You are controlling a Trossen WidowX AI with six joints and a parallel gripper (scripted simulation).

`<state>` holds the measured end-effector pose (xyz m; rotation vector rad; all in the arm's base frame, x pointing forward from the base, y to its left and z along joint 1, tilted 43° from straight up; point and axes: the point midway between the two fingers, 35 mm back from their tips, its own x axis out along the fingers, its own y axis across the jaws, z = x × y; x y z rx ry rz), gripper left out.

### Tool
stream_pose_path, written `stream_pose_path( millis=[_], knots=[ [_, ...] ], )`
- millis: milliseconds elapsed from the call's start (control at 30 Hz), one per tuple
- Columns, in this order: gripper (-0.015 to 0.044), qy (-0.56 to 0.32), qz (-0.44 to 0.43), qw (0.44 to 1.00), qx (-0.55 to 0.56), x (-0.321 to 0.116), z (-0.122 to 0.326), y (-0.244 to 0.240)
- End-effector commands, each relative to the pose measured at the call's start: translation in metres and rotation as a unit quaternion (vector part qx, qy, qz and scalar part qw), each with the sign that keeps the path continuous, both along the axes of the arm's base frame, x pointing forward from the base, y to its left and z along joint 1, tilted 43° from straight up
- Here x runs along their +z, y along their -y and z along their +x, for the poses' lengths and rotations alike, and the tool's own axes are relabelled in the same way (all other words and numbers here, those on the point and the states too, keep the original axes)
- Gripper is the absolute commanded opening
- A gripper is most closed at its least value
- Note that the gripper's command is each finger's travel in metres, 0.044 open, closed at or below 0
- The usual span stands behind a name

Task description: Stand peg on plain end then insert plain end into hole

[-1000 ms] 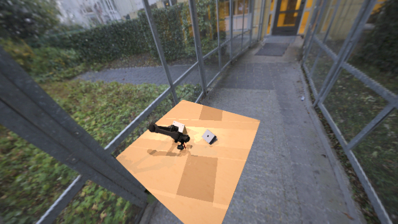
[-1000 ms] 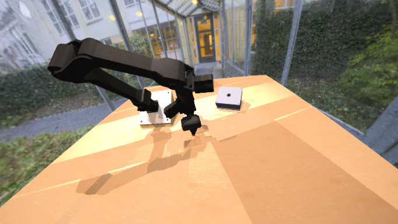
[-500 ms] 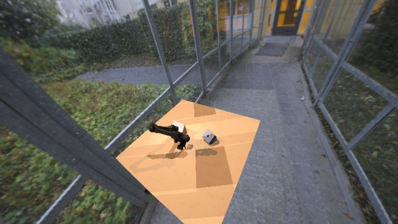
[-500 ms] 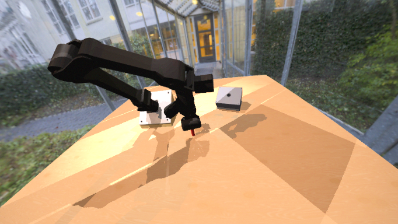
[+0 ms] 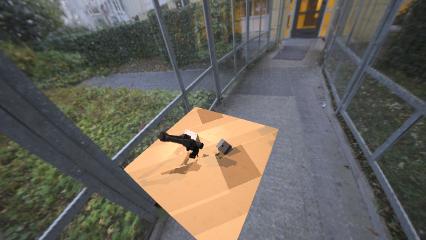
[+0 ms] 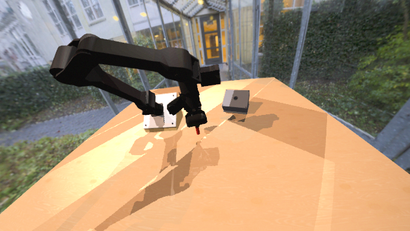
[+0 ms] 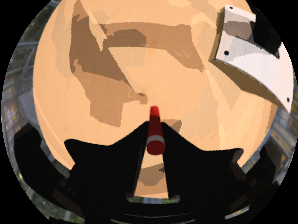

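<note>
My gripper (image 5: pixel 194 155) (image 6: pixel 197 124) (image 7: pixel 154 124) points down and is shut on the red peg (image 6: pixel 197 130) (image 7: pixel 155 131). The peg is close to upright, its plain end down and its white-banded end up between the fingers in the wrist view. The plain end sticks out below the fingers, close to the table (image 5: pixel 203 194) (image 6: pixel 255 180) (image 7: pixel 160 65); whether it touches is hard to tell. The sloped grey panel (image 5: pixel 226 148) (image 6: pixel 241 104) stands beyond the gripper, to its right in the exterior view, with one dark hole (image 5: pixel 222 145) (image 6: pixel 235 97) in its face.
The arm's white base plate (image 5: pixel 192 134) (image 6: pixel 168 120) (image 7: pixel 250 62) with small dark holes lies left of the gripper in the exterior view and at the upper right of the wrist view. Arm shadows fall across the table.
</note>
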<state>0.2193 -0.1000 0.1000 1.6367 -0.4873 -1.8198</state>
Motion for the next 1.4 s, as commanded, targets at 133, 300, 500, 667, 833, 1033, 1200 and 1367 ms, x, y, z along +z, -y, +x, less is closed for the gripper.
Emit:
stream_pose_path(
  millis=[133, 300, 500, 667, 833, 1033, 1200, 1367],
  knots=[
    [0.0000, 0.005, 0.006, 1.000, 0.002, 0.023, 0.003, -0.022],
    [0.0000, 0.005, 0.006, 1.000, 0.004, 0.036, 0.002, -0.034],
    [0.0000, 0.001, 0.012, 1.000, 0.011, 0.036, 0.006, -0.037],
    [0.0000, -0.005, 0.024, 0.999, 0.026, 0.034, 0.015, -0.042],
    [0.0000, -0.010, 0.036, 0.998, 0.041, 0.033, 0.023, -0.048],
    [0.0000, -0.017, 0.051, 0.997, 0.060, 0.031, 0.034, -0.054],
    [0.0000, -0.022, 0.062, 0.995, 0.076, 0.029, 0.042, -0.060],
    [0.0000, -0.027, 0.074, 0.993, 0.093, 0.027, 0.051, -0.066]
  ],
)
